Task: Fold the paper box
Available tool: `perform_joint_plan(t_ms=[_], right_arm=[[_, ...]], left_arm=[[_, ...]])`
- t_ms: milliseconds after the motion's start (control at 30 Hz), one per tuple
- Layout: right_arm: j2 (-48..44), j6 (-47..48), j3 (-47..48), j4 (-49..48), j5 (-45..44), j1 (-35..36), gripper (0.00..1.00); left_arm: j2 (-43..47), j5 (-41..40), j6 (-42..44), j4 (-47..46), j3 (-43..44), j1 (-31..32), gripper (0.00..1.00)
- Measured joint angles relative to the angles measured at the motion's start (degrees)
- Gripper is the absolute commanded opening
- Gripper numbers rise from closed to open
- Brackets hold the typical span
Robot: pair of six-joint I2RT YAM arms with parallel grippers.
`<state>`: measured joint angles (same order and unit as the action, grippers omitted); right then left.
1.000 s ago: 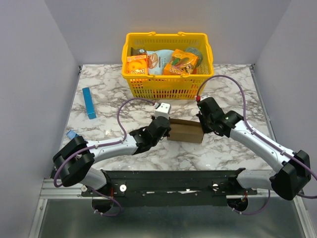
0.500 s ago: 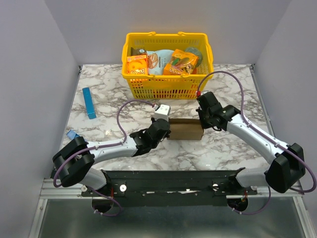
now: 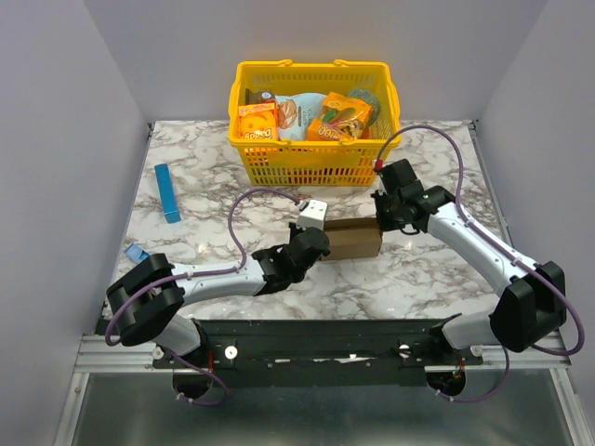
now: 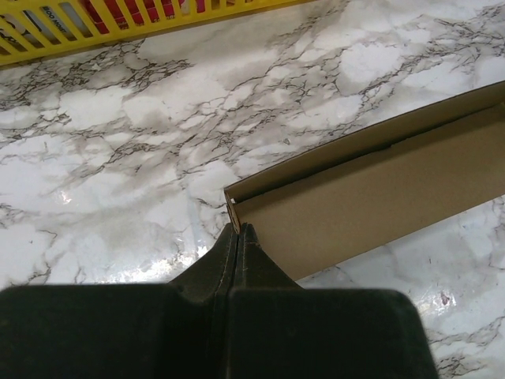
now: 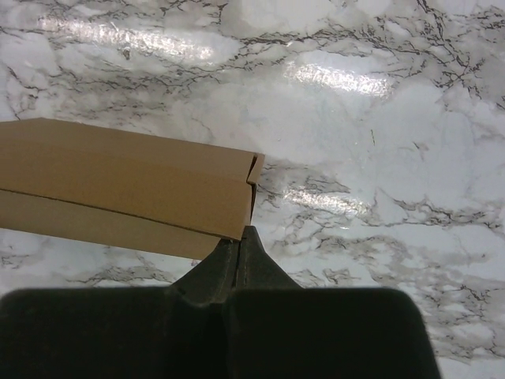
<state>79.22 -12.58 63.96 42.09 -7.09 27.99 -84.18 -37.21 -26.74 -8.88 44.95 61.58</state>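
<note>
- Paper box (image 3: 353, 239), plain brown and folded into a small carton, is held up above the marble table (image 3: 437, 279) between my two arms, on the near side of the yellow basket (image 3: 311, 165).
- Left gripper (image 4: 239, 230): I see its fingers pressed together with no gap. The tips touch the bottom corner of the box's left end.
- Right gripper (image 5: 245, 233): its fingers are likewise together, and the tips rest against the lower corner of the box's right end.
- At that right end I see a narrow slit where one panel edge stands slightly off the next.
- The basket holds orange snack packs (image 3: 257, 122).
- A slim blue box (image 3: 167, 193) lies well apart, at the left of the table.
</note>
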Motion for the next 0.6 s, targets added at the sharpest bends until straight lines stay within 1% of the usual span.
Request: perform_joint_plan(t_ms=[600], right_arm=[[1.33, 0.02, 1.38, -0.28, 3.23, -1.7, 0.01]], left_arm=[[-0.59, -1.2, 1.46, 0.85, 0.7, 0.44, 0.0]])
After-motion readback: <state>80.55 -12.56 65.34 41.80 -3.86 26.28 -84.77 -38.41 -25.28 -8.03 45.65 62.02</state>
